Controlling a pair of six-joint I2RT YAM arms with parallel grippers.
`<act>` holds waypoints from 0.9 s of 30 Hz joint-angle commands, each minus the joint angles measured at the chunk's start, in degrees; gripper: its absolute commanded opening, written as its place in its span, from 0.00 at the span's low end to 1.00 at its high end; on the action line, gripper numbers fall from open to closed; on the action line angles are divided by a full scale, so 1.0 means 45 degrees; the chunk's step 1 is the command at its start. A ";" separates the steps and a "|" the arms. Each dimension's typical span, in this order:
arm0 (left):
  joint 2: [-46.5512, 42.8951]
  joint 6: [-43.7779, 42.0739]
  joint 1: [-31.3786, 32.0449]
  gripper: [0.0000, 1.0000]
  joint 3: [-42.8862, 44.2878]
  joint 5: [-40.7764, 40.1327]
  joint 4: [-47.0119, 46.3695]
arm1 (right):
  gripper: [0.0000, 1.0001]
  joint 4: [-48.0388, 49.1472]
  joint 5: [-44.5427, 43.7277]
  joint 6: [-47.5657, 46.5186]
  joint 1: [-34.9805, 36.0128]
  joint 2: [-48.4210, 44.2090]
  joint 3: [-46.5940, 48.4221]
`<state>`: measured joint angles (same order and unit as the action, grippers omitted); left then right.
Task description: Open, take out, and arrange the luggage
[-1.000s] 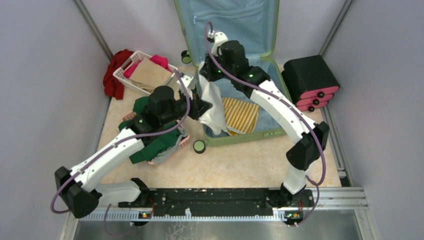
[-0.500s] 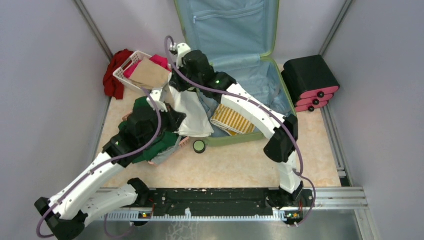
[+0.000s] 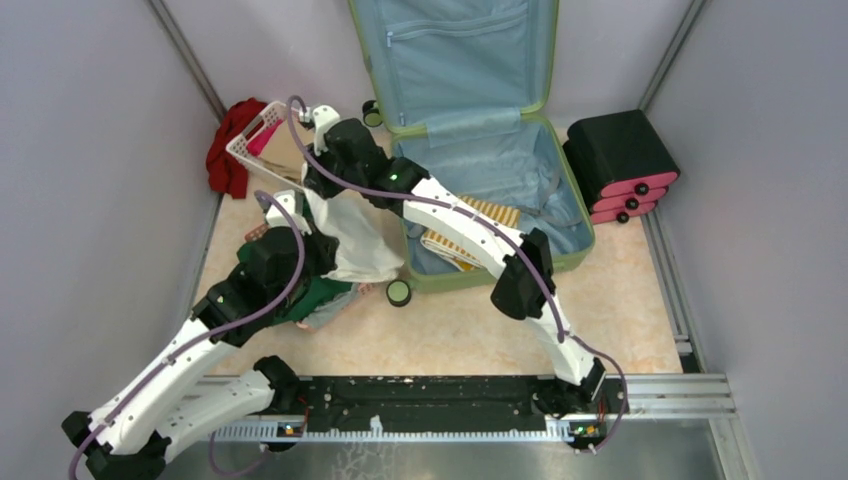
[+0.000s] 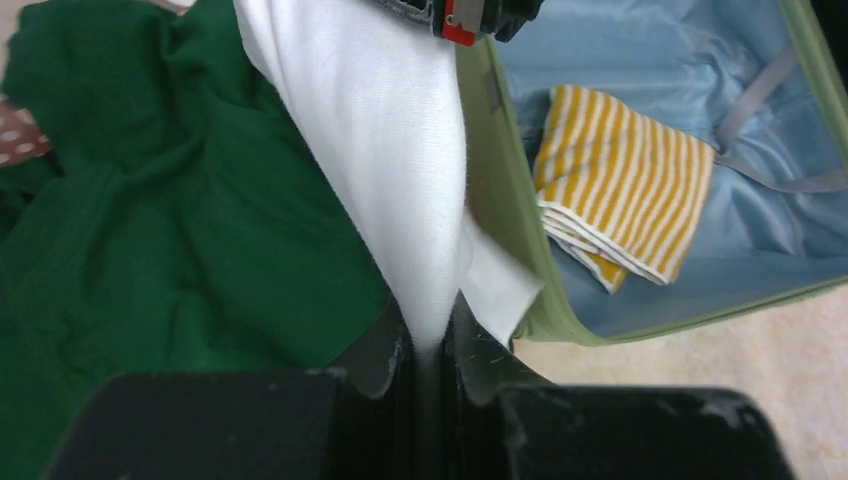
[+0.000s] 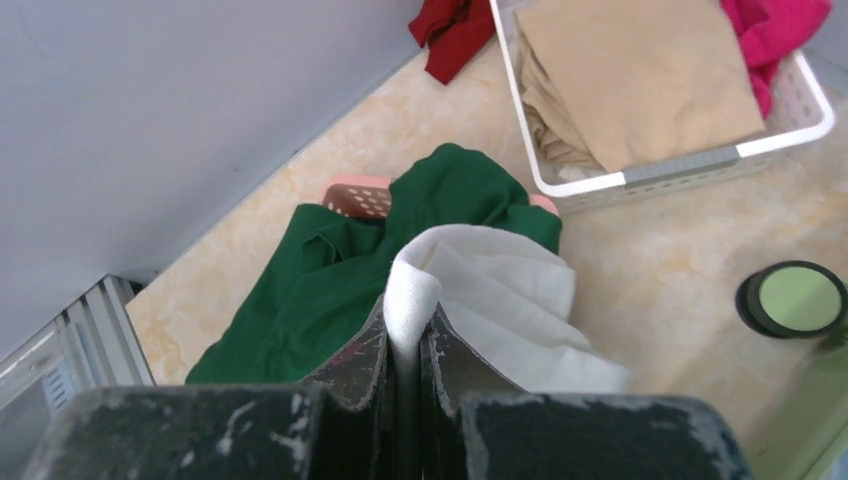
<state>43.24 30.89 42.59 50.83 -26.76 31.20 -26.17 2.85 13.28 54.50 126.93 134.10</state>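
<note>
The luggage, a sage-green hard-shell suitcase, lies open with its lid upright against the back wall and its light blue lining showing. A folded yellow-striped garment lies inside it. Both grippers are shut on one white cloth that hangs left of the suitcase, above a green garment. My right gripper pinches the cloth's upper fold. My left gripper pinches its lower edge, close beside the suitcase's green wall. In the top view the right gripper is above the left gripper.
A white basket with tan and pink cloth stands at the back left, a red cloth beside it. A pink basket peeks from under the green garment. A caster wheel juts from the suitcase's near-left corner. Black-and-pink stacked cases stand at the right.
Both arms have swung left, carrying the white cloth from over the suitcase's left side to above the green garment. The left arm has drawn back toward its base.
</note>
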 commanded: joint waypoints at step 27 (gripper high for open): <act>-0.2656 0.6551 0.0145 0.00 -0.2134 -0.3083 0.4669 | 0.06 0.3381 -0.0750 0.0238 0.0956 0.3646 0.2668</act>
<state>33.61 53.36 42.61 42.24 -41.30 46.61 -19.68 5.28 14.63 60.38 140.77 141.60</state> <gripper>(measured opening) 0.129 0.053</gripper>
